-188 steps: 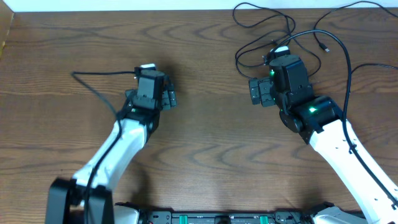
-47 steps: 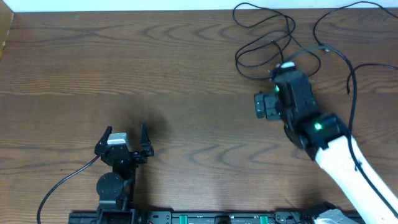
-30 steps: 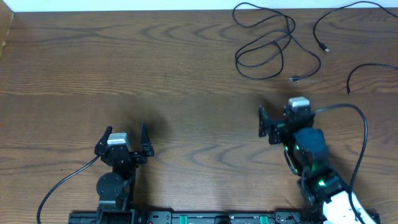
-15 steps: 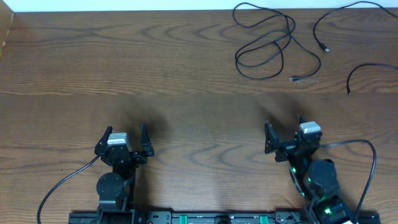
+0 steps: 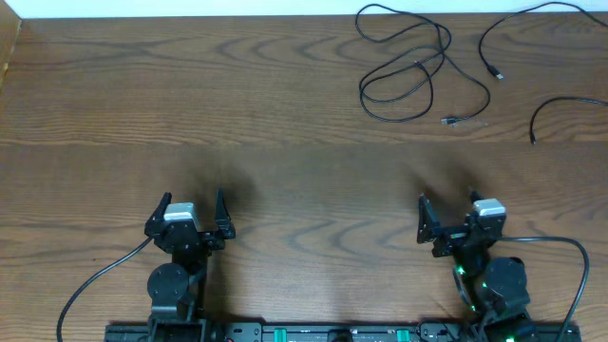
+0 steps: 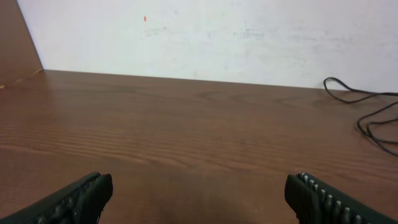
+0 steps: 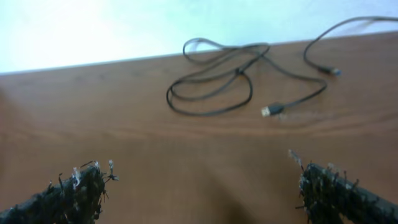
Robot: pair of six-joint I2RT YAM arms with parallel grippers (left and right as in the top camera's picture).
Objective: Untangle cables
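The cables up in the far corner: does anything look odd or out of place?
Nothing looks damaged. The looped black cable crosses over itself at the far right, while the left gripper and right gripper sit open and empty.

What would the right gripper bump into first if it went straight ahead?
Probably the looped black cable, near its plug. The open right gripper points across bare table toward it. Nothing lies between, though depth is hard to judge.
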